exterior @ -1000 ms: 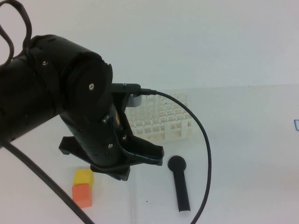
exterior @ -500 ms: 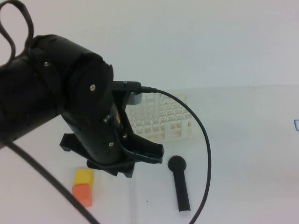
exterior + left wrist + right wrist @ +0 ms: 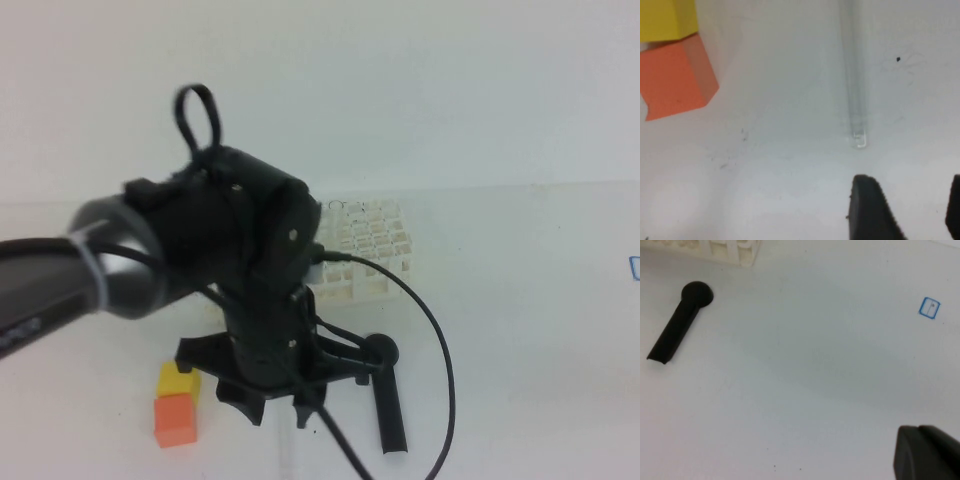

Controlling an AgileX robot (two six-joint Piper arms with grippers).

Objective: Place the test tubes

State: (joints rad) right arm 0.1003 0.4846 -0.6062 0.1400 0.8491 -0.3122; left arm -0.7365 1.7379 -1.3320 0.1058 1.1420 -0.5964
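A clear test tube [image 3: 854,85] lies flat on the white table, its rounded end [image 3: 859,141] toward my left gripper [image 3: 910,197]. That gripper is open and empty, with its dark fingers [image 3: 869,210] just short of the tube's end. From above, the left gripper [image 3: 278,408] points down at the table between the coloured blocks and the black tool. The white test tube rack [image 3: 368,243] stands behind the arm and is partly hidden by it. My right gripper [image 3: 918,434] hovers shut over bare table and holds nothing.
A yellow block [image 3: 179,379] and an orange block [image 3: 175,421] sit left of the left gripper. A black round-headed tool [image 3: 386,392] lies to its right. A small blue square mark [image 3: 929,308] is on the table at the far right.
The left arm has swung forward and down, bringing its gripper low over the table beside the blocks. The blocks, tool and rack have not moved.
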